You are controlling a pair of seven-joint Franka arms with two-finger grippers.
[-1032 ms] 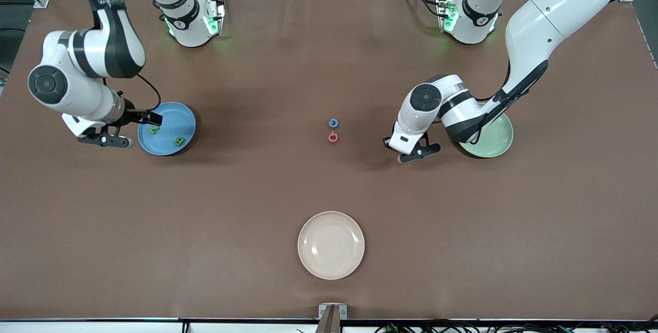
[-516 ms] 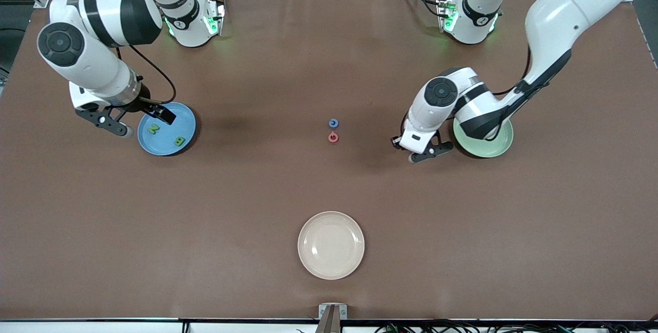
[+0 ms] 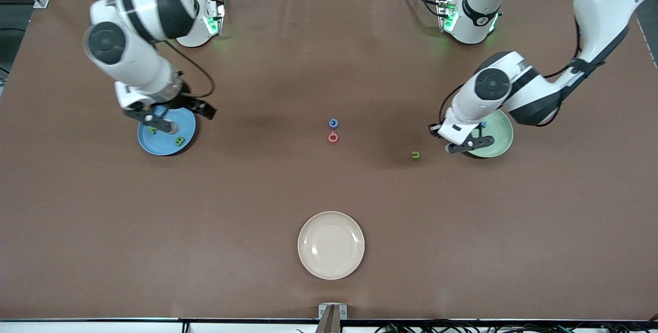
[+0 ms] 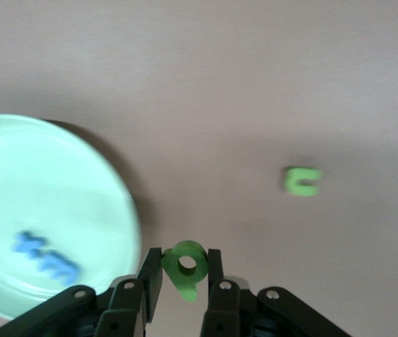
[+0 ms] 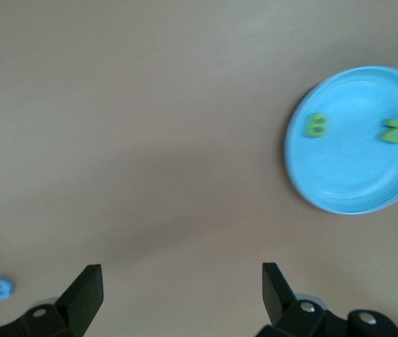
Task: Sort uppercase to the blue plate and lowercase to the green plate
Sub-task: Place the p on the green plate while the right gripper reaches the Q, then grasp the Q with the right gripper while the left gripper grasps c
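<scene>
Left gripper (image 4: 181, 281): over table at green plate (image 4: 79, 175) edge, jaws pinching green p (image 4: 184, 267).
Right gripper (image 5: 181, 291): over table beside blue plate (image 3: 182, 125), jaws spread, nothing held.

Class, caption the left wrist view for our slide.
Left pincer shut on green p beside green plate.

Two white robot arms with rounded shells and black bands at the joints rise from round white bases lit with green lamps. Dark circular caps mark the elbow joints, and thin black cables loop along the forearms. The left gripper (image 4: 181, 284) and the right gripper (image 5: 179, 295) have black fingers (image 5: 86, 295) on dark mounts fastened with small silver screws, below white blocky wrists.
</scene>
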